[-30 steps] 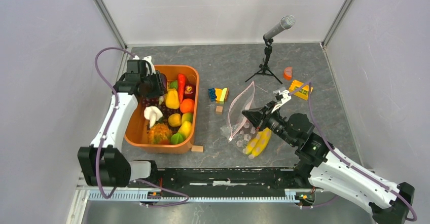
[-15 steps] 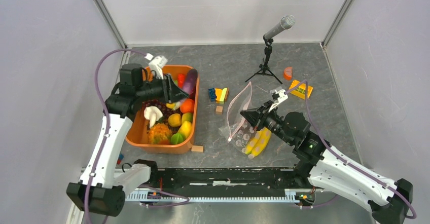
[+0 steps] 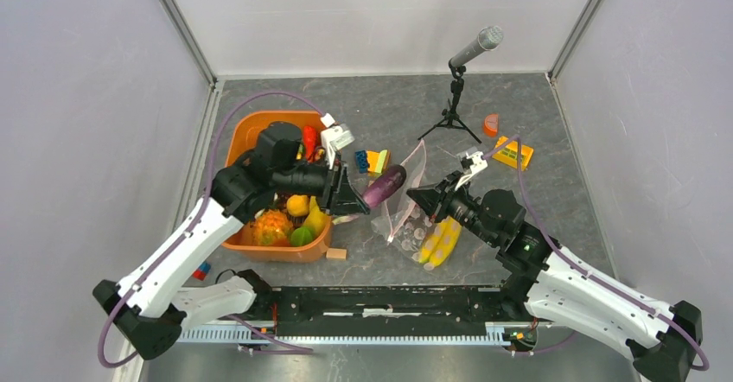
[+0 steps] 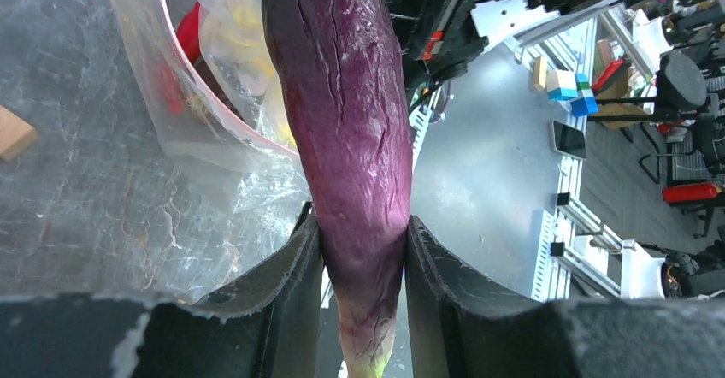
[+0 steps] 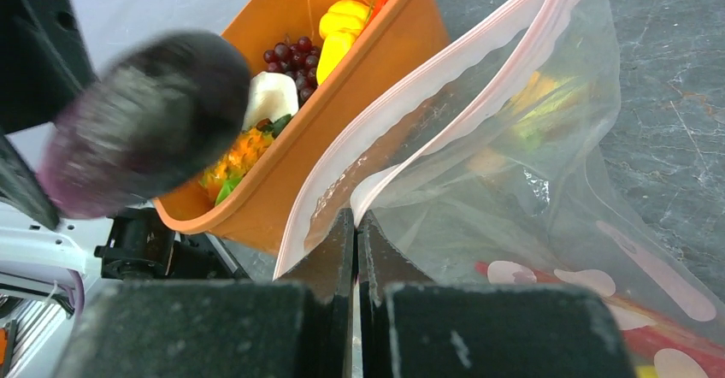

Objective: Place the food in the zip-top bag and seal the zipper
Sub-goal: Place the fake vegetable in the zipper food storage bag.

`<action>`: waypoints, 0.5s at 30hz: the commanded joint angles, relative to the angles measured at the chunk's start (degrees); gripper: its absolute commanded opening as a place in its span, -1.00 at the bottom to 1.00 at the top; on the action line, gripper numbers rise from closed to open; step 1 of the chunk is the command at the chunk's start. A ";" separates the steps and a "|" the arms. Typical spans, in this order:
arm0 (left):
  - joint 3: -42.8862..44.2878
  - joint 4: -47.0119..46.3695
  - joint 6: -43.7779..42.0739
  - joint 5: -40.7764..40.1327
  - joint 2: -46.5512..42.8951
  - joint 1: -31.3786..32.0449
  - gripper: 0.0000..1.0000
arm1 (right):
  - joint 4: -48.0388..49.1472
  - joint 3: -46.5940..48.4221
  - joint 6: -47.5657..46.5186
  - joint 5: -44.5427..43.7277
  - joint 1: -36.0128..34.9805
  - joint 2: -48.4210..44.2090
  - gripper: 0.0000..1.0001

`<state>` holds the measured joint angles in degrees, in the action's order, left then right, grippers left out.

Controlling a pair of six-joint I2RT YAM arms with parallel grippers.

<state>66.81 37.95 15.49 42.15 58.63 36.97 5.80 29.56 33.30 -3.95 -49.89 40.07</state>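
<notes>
Food for bagging, a glossy purple plastic toy aubergine (image 4: 342, 121), is pinched near its pale stem end between the two black padded fingers (image 4: 282, 284) of the left gripper (image 4: 363, 226), whose jaws are held part-way apart by its girth. The left arm rises from its base at the near left corner, slants across the front of the orange plastic tub (image 3: 251, 131) and levels at the wrist. This leaves the left gripper (image 3: 359, 202) pointing right and carrying the aubergine (image 3: 384, 185) above the grey marbled table (image 3: 519, 105). The aubergine's rounded free end lies just beside the open mouth of the clear, flat zip-top bag (image 3: 415, 170). It has not entered the bag, and whether it touches the plastic cannot be told. The right arm reaches up and left from the near right corner, elbow low. The right gripper (image 5: 355, 220) is pressed together on one lip of the bag (image 5: 547, 181), holding that lip up so that the pale pink zipper (image 5: 479, 53) runs in two separated strips with a gap between them. Yellow toy bananas (image 3: 441, 242) show through the plastic at the bag's near end. More food remains in the tub (image 5: 376, 79), including an orange-and-green toy pineapple (image 3: 270, 226).
</notes>
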 commanded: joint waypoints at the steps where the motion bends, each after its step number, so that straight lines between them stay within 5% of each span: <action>1: 1.97 -1.48 2.70 -5.36 3.53 3.88 -0.95 | 2.15 1.90 0.82 0.68 -0.32 -0.47 -1.00; 15: 9.75 7.28 5.85 -22.33 14.40 8.12 -0.95 | 1.07 2.97 0.16 1.52 -0.30 -1.29 -0.99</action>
<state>71.77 41.12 19.57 25.85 72.36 44.58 5.74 29.61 33.67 -3.38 -49.89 39.59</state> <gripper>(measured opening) 0.425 0.011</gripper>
